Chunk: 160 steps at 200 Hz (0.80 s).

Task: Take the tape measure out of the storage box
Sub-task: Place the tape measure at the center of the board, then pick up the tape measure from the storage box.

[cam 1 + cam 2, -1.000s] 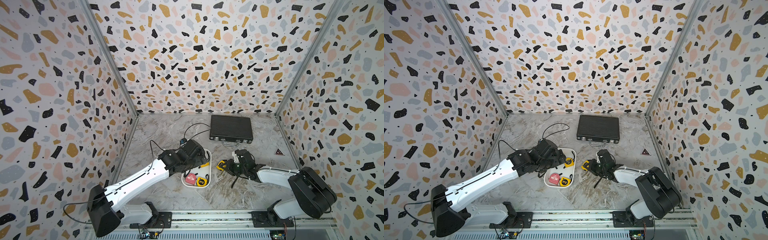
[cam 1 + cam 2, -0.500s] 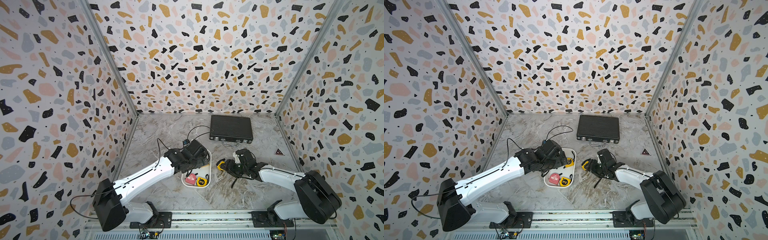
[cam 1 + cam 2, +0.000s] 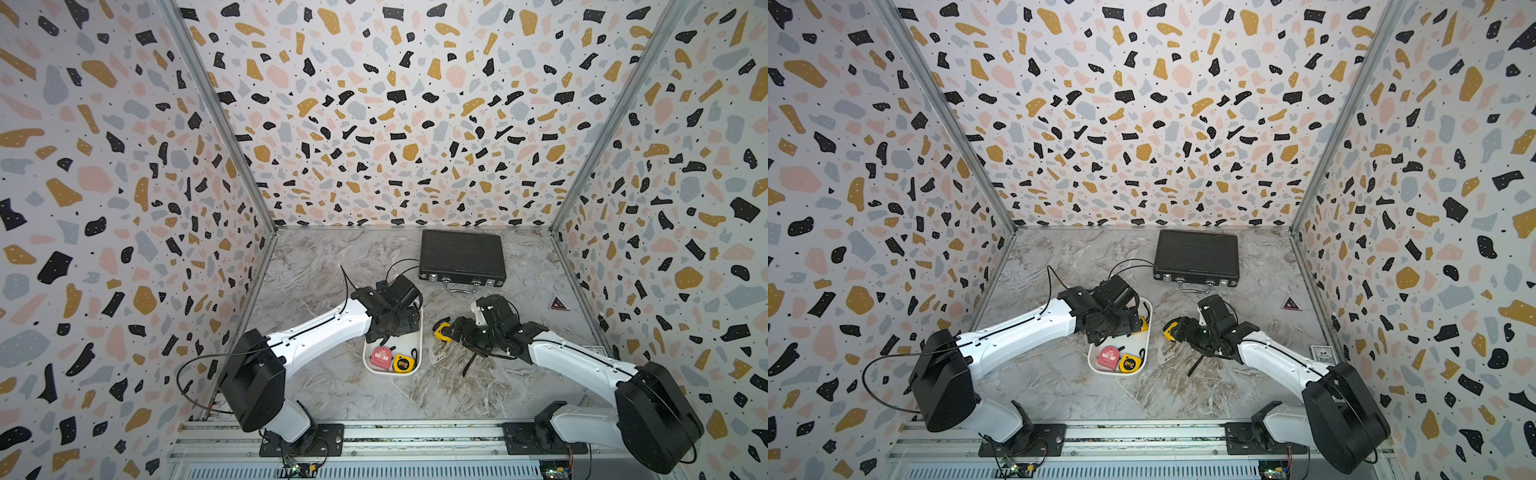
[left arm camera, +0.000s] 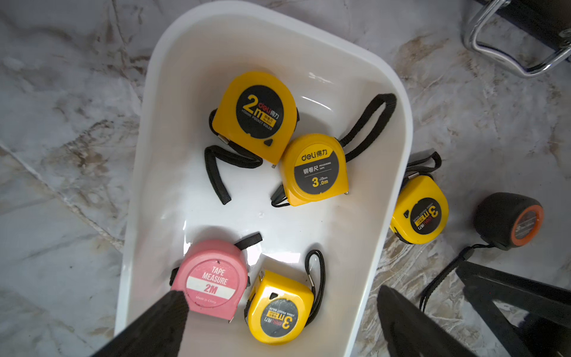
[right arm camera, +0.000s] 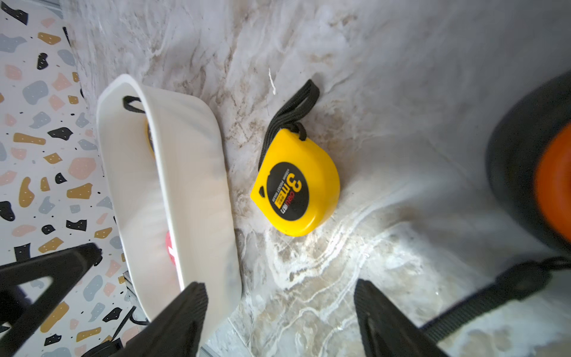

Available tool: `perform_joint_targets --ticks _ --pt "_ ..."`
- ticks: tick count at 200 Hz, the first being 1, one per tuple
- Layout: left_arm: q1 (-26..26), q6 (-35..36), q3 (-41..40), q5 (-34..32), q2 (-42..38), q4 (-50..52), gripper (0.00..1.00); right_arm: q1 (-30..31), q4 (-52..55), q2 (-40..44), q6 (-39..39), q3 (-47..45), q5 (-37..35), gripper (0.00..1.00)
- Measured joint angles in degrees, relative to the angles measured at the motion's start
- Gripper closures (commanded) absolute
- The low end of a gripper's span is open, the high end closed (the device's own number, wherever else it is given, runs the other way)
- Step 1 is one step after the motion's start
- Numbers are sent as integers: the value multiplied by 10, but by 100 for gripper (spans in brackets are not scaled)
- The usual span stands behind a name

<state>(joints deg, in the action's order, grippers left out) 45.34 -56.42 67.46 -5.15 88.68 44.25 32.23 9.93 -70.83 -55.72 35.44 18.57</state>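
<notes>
Yellow 3m tape measure (image 5: pixel 295 185) lies flat, label up, on tabletop (image 5: pixel 370 92) just R of storage box (image 4: pixel 398 154) (long axis front-to-back), strap (image 5: pixel 290 111) trailing twd briefcase (image 3: pixel 461 257); R end effector (image 5: pixel 278 287) released, empty; L end effector (image 4: pixel 281 293) spread wide over box.

4 yellow tape measures (image 4: pixel 256 116) (image 4: pixel 315 170) (image 4: pixel 279 309) (image 4: pixel 418 210), 1 pink tape measure (image 4: pixel 213 278) and 1 black-and-orange tape measure (image 4: pixel 506 219), 6 in all: 4 in the 1 white storage box (image 4: pixel 173 222), 2 on the table (image 4: pixel 61 185). 1 black briefcase (image 3: pixel 461 257). 2 robot arms (image 3: pixel 320 332) (image 3: pixel 577 361).
</notes>
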Motion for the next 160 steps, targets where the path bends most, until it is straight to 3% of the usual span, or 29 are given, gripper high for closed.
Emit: perform_joint_targets --ticks 94,160 --pt "-12 -46 67 49 129 -42 6 -4 98 73 19 5 0 5" --pt "-20 -58 76 44 142 -44 11 -24 119 86 28 5 5 2"
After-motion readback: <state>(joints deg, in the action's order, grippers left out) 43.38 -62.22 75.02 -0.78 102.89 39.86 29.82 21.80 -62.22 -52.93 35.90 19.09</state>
